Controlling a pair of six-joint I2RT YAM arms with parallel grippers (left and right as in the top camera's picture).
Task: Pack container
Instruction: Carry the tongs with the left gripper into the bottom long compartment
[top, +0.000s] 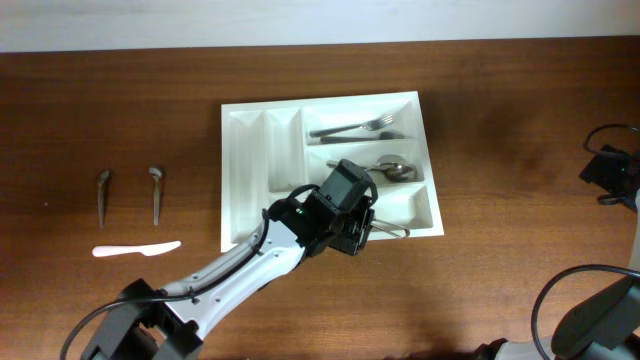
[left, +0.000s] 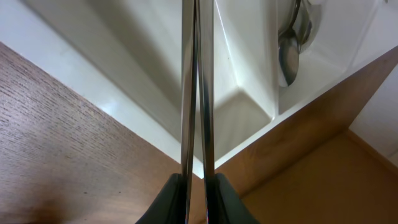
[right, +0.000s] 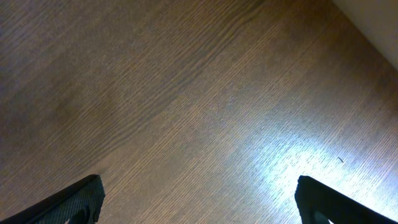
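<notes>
The white cutlery tray lies at the middle of the table. Forks lie in its top long compartment and spoons in the middle one. My left gripper hovers over the tray's front edge by the bottom long compartment. It is shut on a thin metal utensil, seen edge-on as two parallel bars reaching over the tray. The spoons show at the upper right of that view. My right gripper is open and empty over bare wood at the far right.
Two small metal utensils and a white plastic knife lie on the table left of the tray. Cables and the right arm's base sit at the right edge.
</notes>
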